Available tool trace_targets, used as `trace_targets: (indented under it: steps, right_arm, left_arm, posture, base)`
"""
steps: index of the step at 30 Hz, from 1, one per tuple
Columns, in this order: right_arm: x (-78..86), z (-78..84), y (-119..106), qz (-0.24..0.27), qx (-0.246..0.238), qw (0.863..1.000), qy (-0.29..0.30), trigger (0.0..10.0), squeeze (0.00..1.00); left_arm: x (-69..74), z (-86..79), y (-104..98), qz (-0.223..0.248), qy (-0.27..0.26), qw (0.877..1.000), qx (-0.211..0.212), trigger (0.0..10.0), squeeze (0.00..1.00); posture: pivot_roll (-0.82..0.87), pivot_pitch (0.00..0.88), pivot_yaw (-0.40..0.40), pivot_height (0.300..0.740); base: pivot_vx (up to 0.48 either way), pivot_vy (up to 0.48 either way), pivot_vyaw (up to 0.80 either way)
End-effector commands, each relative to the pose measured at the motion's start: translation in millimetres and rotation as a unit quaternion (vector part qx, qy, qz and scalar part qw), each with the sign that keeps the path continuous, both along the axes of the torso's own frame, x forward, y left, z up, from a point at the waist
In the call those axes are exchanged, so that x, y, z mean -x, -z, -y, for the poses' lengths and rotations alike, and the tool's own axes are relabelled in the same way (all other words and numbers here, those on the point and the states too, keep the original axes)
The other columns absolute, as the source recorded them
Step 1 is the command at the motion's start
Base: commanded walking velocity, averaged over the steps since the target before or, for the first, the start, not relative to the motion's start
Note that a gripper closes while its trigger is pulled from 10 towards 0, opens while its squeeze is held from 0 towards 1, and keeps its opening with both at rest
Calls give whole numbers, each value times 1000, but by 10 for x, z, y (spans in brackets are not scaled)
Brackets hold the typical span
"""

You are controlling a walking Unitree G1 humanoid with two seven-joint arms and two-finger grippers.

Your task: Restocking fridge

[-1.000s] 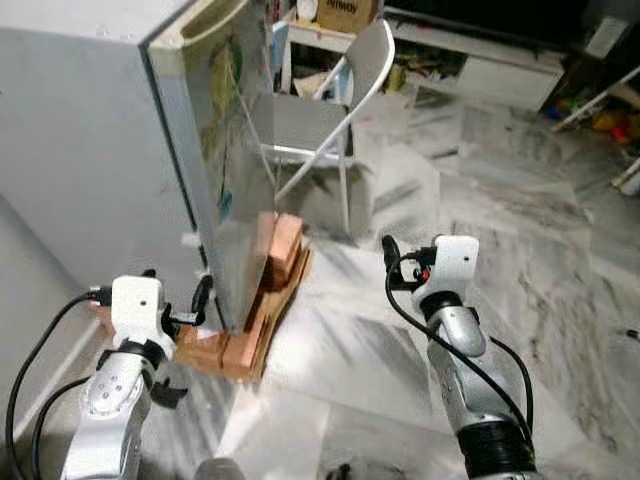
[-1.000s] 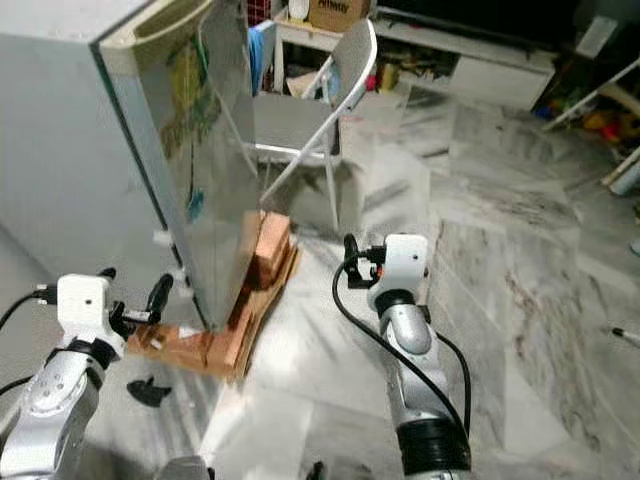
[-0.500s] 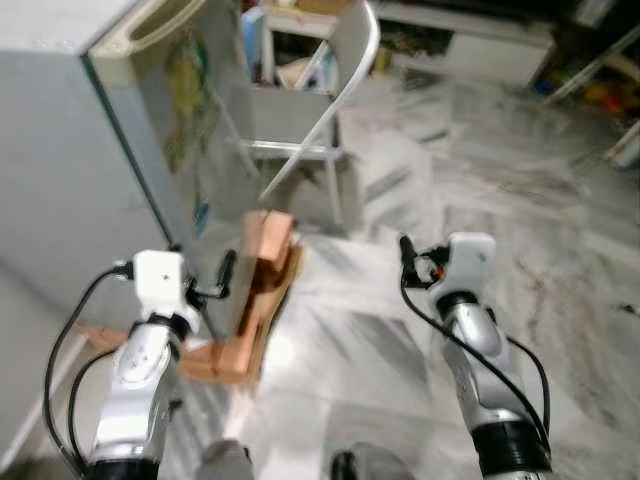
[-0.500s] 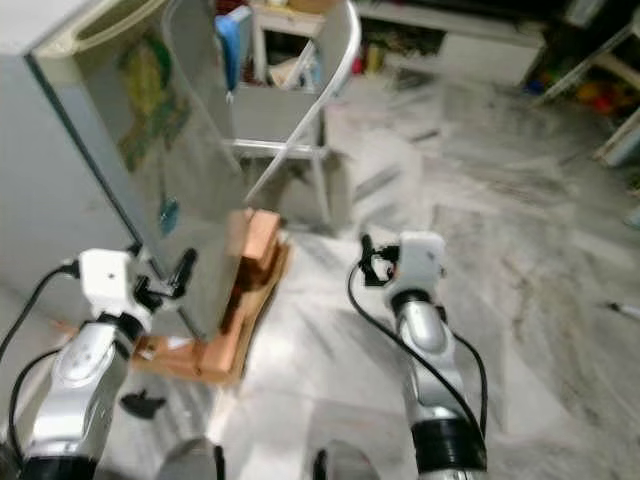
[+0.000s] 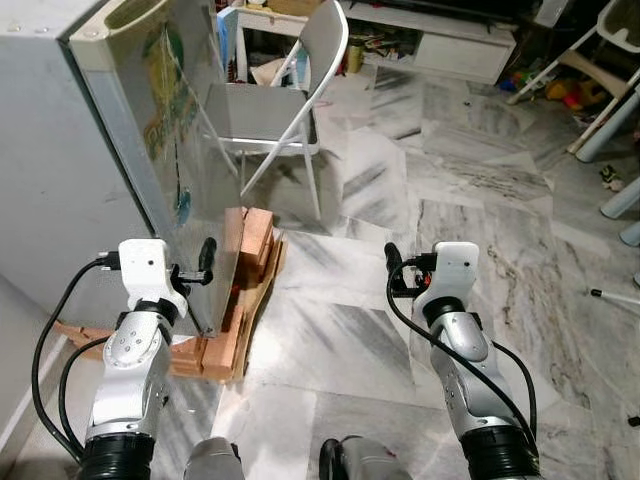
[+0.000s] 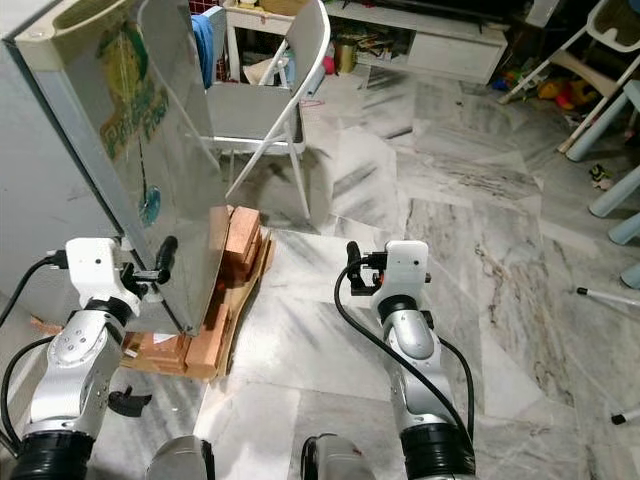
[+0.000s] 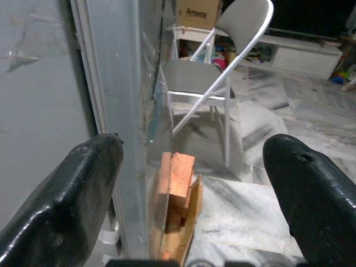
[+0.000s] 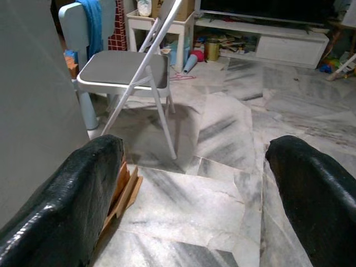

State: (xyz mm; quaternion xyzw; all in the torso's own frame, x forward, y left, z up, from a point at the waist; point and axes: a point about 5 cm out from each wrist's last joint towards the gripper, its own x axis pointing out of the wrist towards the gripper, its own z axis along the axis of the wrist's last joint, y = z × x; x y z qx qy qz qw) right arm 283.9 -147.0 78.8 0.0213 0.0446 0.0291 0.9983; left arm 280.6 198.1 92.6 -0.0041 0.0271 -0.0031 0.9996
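My left tool (image 5: pixel 205 262) is up at the low corner of the fridge door (image 5: pixel 185 150), its black fingers (image 7: pixel 67 194) spread wide, with the door's edge standing between them in the left wrist view. My right tool (image 5: pixel 392 270) hangs out over bare marble floor (image 5: pixel 380 340), also spread wide and holding nothing.

As I judge it, the step in hand is getting this door swung open so I can stock the inside. To do it well I should hook one finger behind the free edge rather than pinch the flat face, which is smooth and would likely slip. Then I should pull in an arc about the hinge, not straight back, and keep my body out of the door's path. The stack of wooden blocks (image 5: pixel 245 275) under the fridge sits just beside my left tool, so I must keep the fingers above it and not knock it.

The fridge (image 6: pixel 60 140) is a pale grey box raised on those blocks. Its door has a shiny face carrying green and yellow stickers (image 6: pixel 125 95) and a recessed handle at the top (image 5: pixel 150 12). Past it stands a white folding chair (image 5: pixel 290 90).
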Motion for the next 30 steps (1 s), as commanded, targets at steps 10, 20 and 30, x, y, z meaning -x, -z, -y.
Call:
trace_targets:
  steps: [10,20,30]
  right_arm:
    - [13,43,-37,4,3,1000,4,10000,0]
    - [65,125,-40,3,9,1000,17,10000,0]
    - [81,94,-15,-6,9,1000,9,10000,0]
  left_arm:
    - [-361,26,-139,12,3,1000,-24,10000,0]
    - [-519,-95,-240,15,-42,999,-23,10000,0]
    - [-329,-220,-20,-29,-92,994,-57,10000,0]
  posture:
    - [85,108,-88,740]
    - [61,122,-77,740]
    - [75,134,-90,740]
  base:
    - [0,0,0]
    - [0,0,0]
    - [0,0,0]
